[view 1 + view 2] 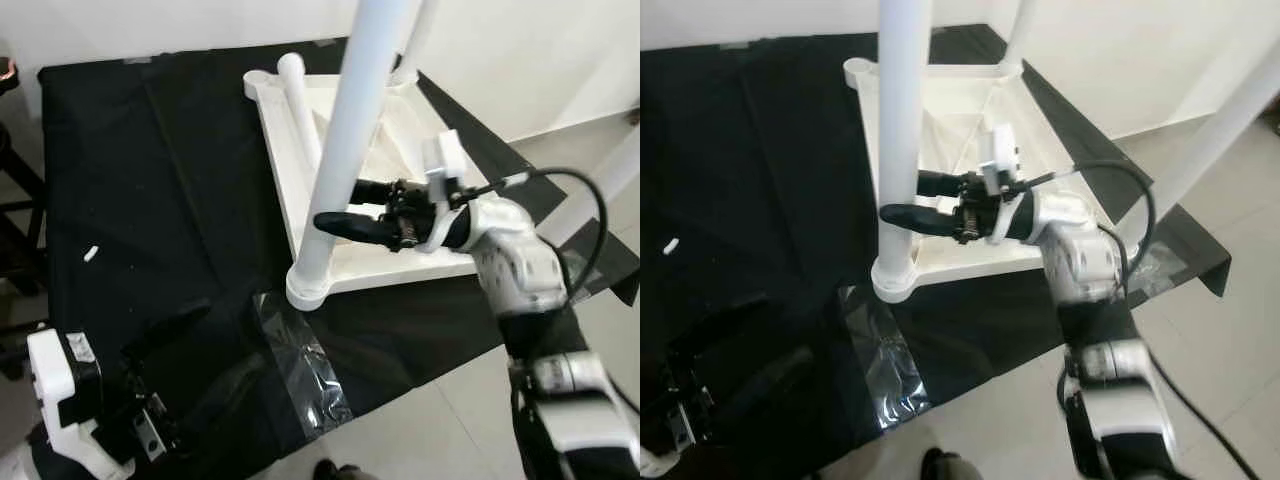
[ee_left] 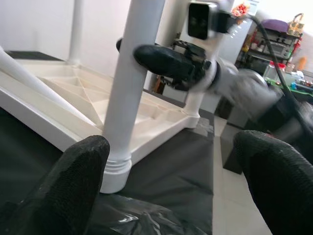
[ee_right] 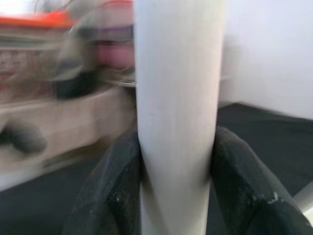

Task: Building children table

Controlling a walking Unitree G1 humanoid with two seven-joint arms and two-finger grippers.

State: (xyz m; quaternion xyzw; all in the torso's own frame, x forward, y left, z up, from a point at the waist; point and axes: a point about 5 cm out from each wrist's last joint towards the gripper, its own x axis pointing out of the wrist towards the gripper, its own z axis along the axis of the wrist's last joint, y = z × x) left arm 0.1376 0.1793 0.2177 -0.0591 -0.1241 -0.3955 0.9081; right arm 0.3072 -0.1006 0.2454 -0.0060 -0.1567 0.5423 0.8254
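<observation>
Our right gripper (image 1: 345, 208) is clamped on the near table leg (image 1: 350, 140), one black finger on each side of the post, as the right wrist view shows plainly, with the white tube pressed between the two pads. The leg's long axis runs straight up from its collar at the near corner of the upturned white tabletop (image 1: 290, 150), and our fingers cross it level, reaching in from the right, so we judge any further turning or seating must work about that upright line. The right arm is the one on the job; our left gripper (image 2: 171, 186) hangs low beside the black cloth (image 1: 150, 200), well short of the leg, its fingers spread wide apart with nothing between them. The tabletop lies underside up on the cloth, its ribbing showing, and another leg (image 1: 300, 110) lies flat within the frame (whether it is fixed there we cannot tell). The leg itself is smooth, round and glossy white, likely slippery under the pads. A strip of clear tape (image 1: 305, 370) holds the cloth just near of the corner.
</observation>
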